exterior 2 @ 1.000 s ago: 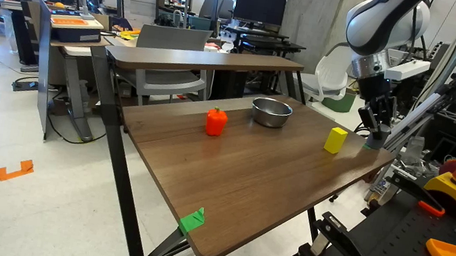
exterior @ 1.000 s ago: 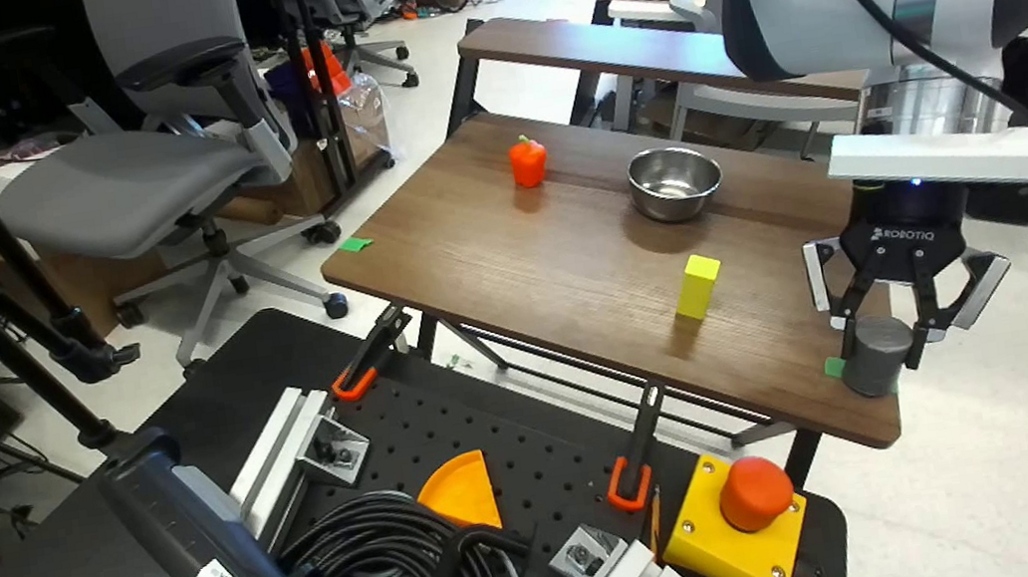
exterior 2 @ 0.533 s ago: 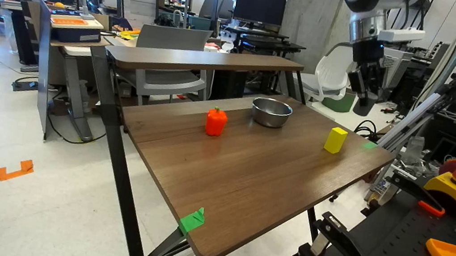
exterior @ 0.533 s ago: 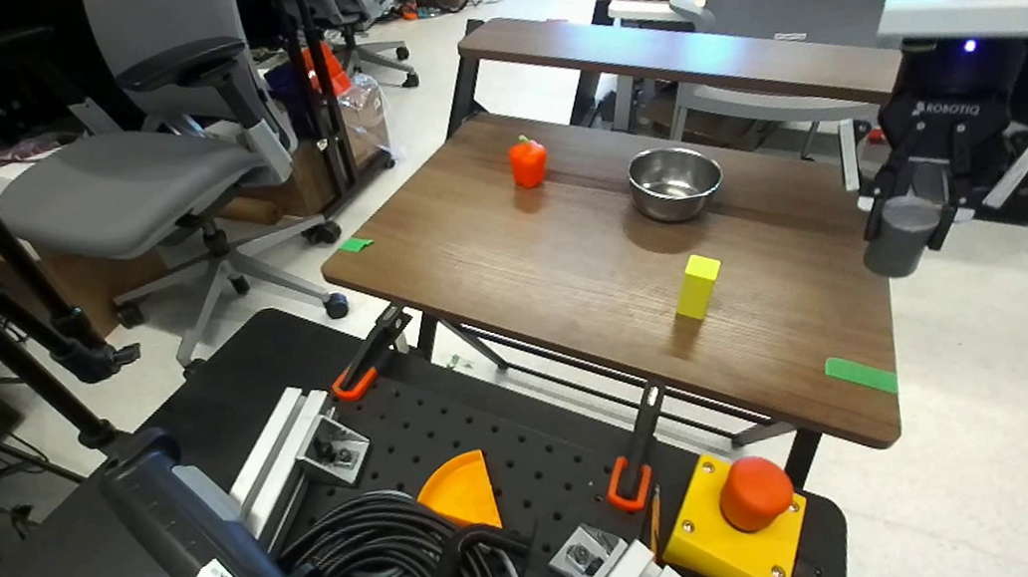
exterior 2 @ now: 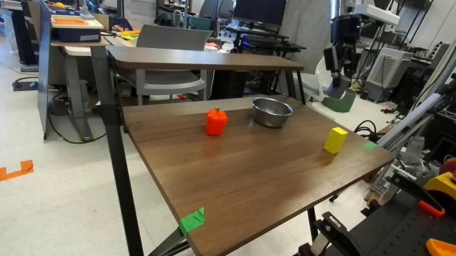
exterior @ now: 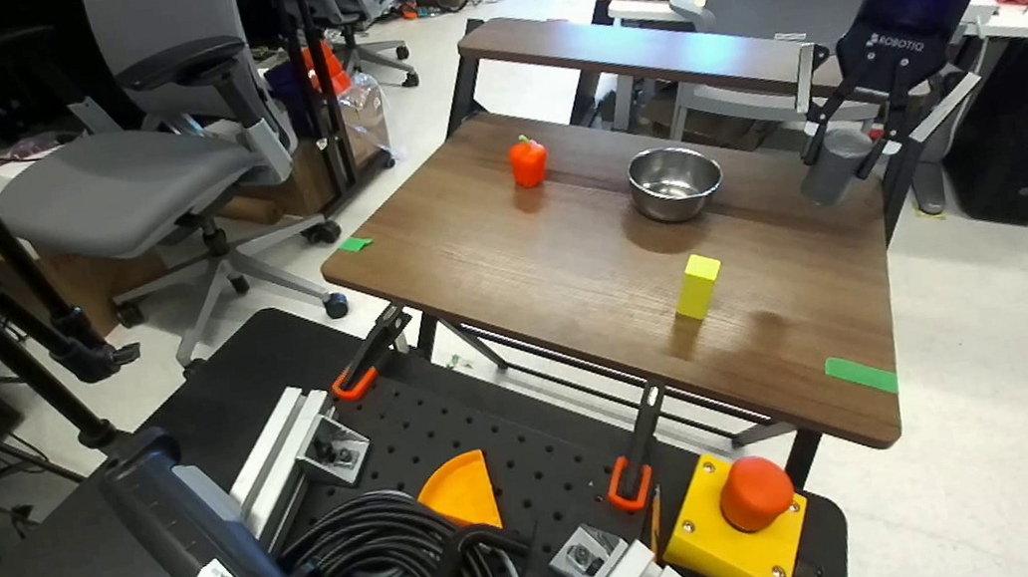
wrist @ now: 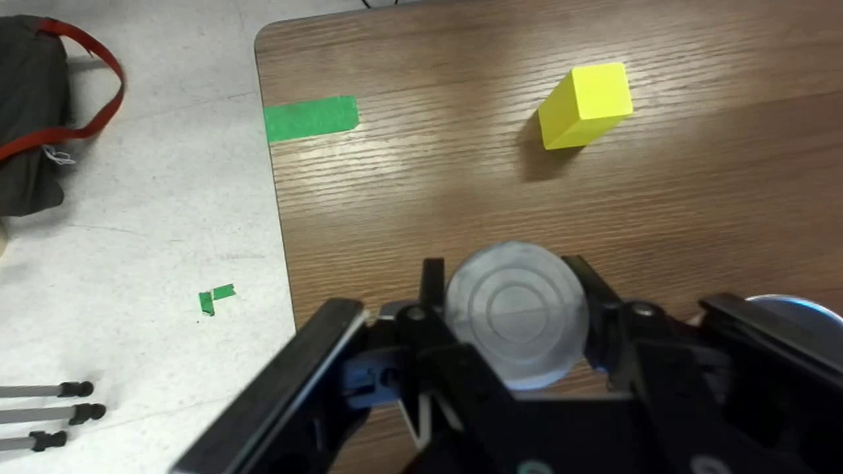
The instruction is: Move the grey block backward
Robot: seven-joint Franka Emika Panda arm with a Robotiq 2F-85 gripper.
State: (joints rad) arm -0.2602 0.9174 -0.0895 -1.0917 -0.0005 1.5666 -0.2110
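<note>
The grey block (exterior: 832, 171) is a dull grey cylinder. My gripper (exterior: 843, 157) is shut on its sides and holds it in the air above the table, slightly tilted. In an exterior view the block (exterior 2: 337, 87) hangs beyond the bowl, higher than the tabletop. In the wrist view the block's round end (wrist: 517, 309) sits between the two fingers of the gripper (wrist: 506, 266), with wood below it. The fingers hide part of its sides.
A yellow block (exterior: 698, 287) stands upright on the wooden table (exterior: 510, 259). A metal bowl (exterior: 676, 185) and an orange pepper (exterior: 529, 163) stand farther back. A raised shelf (exterior: 622, 52) runs along the back. Green tape (exterior: 860, 375) marks the near right corner.
The grey block has been lifted off the table's near right corner, uncovering the green tape. Gripper and block have moved up and toward the back of the table. Other objects have not moved.
</note>
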